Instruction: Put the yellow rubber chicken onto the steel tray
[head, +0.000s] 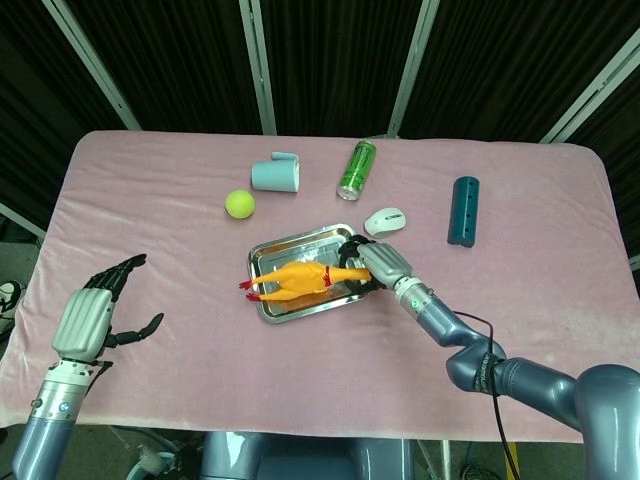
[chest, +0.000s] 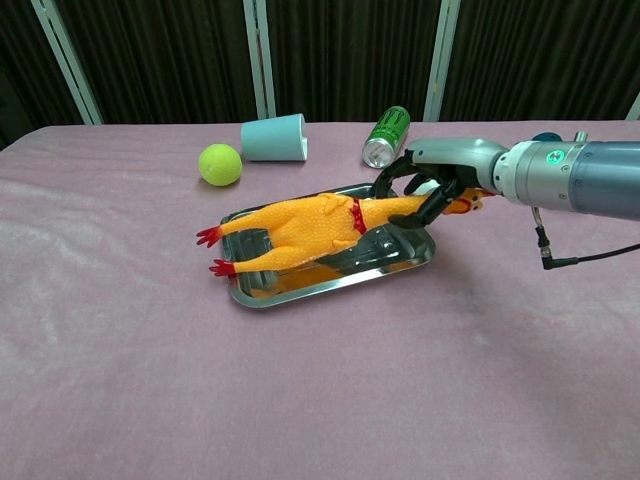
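The yellow rubber chicken (chest: 305, 228) lies lengthwise in the steel tray (chest: 405, 262), its body resting on the tray floor, its red feet poking out past the tray's left rim and its head sticking out past the right rim. The right hand (chest: 432, 180) is at that head end, its dark fingers (chest: 437, 196) curled around the neck, so the chicken's long axis runs straight away from the hand, leftwards across the tray. The tray itself sits skewed on the desk (chest: 150, 380). By my reckoning, letting go is what remains. The left hand (head: 88, 315) hovers well apart, near the desk's left edge, fingers spread and holding nothing. A pink cloth covers the desk; behind the tray lie a tennis ball (chest: 220, 164), a tipped pale-blue cup (chest: 274, 137) and a green can (chest: 386, 137). Dark curtains hang behind.
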